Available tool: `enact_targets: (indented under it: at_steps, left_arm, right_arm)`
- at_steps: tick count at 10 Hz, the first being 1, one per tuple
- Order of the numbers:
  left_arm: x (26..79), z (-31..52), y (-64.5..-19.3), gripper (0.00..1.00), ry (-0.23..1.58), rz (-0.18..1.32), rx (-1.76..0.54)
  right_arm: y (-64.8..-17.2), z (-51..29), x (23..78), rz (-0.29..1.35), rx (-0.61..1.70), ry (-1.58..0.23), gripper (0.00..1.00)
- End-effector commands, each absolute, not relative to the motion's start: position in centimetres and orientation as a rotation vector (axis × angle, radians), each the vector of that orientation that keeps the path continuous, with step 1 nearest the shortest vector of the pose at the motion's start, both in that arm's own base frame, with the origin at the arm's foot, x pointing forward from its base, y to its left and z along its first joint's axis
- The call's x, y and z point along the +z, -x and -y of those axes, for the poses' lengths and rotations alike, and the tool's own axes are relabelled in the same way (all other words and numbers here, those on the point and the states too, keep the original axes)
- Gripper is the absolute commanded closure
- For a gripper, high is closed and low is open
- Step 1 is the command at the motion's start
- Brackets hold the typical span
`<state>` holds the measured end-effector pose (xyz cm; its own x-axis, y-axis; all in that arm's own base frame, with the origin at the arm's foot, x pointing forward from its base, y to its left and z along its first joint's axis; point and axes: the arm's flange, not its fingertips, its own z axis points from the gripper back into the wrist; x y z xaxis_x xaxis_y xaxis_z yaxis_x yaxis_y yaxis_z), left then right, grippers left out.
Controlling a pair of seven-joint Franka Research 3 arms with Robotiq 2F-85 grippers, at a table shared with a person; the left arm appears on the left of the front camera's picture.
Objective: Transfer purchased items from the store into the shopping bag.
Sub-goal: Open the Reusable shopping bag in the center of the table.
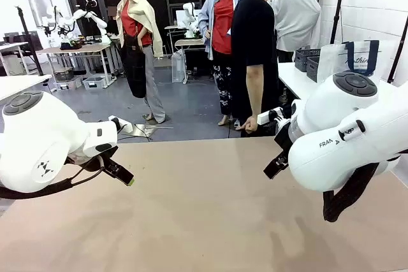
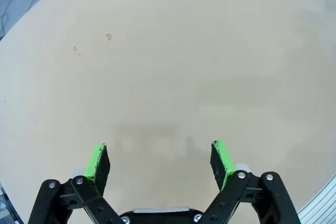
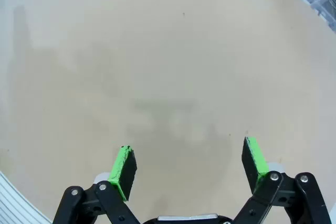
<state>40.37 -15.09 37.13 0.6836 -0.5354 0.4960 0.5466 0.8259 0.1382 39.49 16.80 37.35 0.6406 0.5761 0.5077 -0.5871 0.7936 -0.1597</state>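
My left gripper [image 2: 160, 156] hangs open over the bare beige tabletop [image 2: 173, 51], with nothing between its green pads [image 2: 97, 162]. My right gripper [image 3: 186, 161] is also open above the same bare surface, holding nothing. In the front view the left gripper [image 1: 127, 179] sits low at the left and the right gripper [image 1: 273, 169] at the right, both just above the table [image 1: 204, 208]. The shopping bag [image 1: 357, 58], whitish with navy handles, stands on a white side table far back right, beyond both arms. The purchased items are out of view.
A person in a black T-shirt [image 1: 253, 42] stands at the table's far edge, one hand [image 1: 250, 123] hanging down. Dark lattice baskets [image 1: 307, 59] sit beside the bag on the white side table [image 1: 299, 81]. Both bulky arm bodies flank the table's middle.
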Motion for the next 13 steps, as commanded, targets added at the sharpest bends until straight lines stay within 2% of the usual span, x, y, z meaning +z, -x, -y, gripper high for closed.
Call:
enact_targets:
  at_steps: [1,13]
  left_arm:
    - [37.13,15.09,-40.37,0.0,0.022,0.55,-0.607]
    - [37.13,15.09,-40.37,0.0,0.022,0.55,-0.607]
  right_arm:
    - [-39.49,-16.8,37.35,0.572,0.663,-0.021,0.0]
    - [-39.49,-16.8,37.35,0.572,0.663,-0.021,0.0]
